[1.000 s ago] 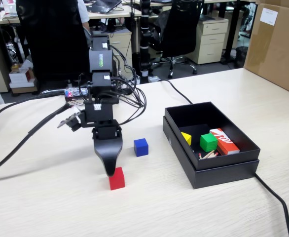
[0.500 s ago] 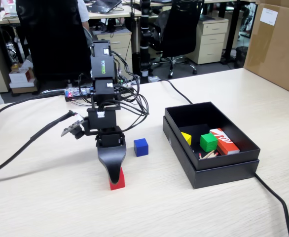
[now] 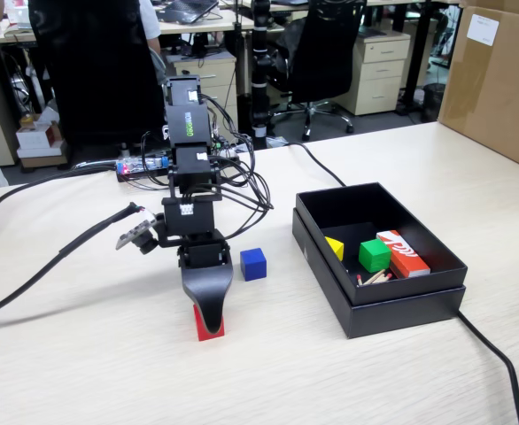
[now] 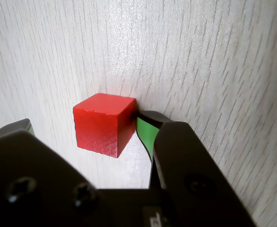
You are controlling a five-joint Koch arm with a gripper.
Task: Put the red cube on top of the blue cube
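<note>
The red cube (image 4: 104, 124) sits on the pale wooden table. In the fixed view it shows under the arm (image 3: 213, 334). My gripper (image 4: 86, 122) is open and lowered around it. The right, green-lined finger (image 4: 144, 133) touches the cube's right face. The left finger (image 4: 24, 126) stands apart from the cube's left face. In the fixed view the gripper (image 3: 206, 324) points straight down, with its black finger covering part of the cube. The blue cube (image 3: 253, 264) sits on the table a short way behind and to the right of the red one.
An open black box (image 3: 392, 312) stands to the right, holding a green cube (image 3: 374, 255), a yellow piece (image 3: 335, 248) and a red-and-white box (image 3: 403, 252). Cables (image 3: 47, 261) run across the table on the left. A cardboard box (image 3: 499, 80) stands at the far right.
</note>
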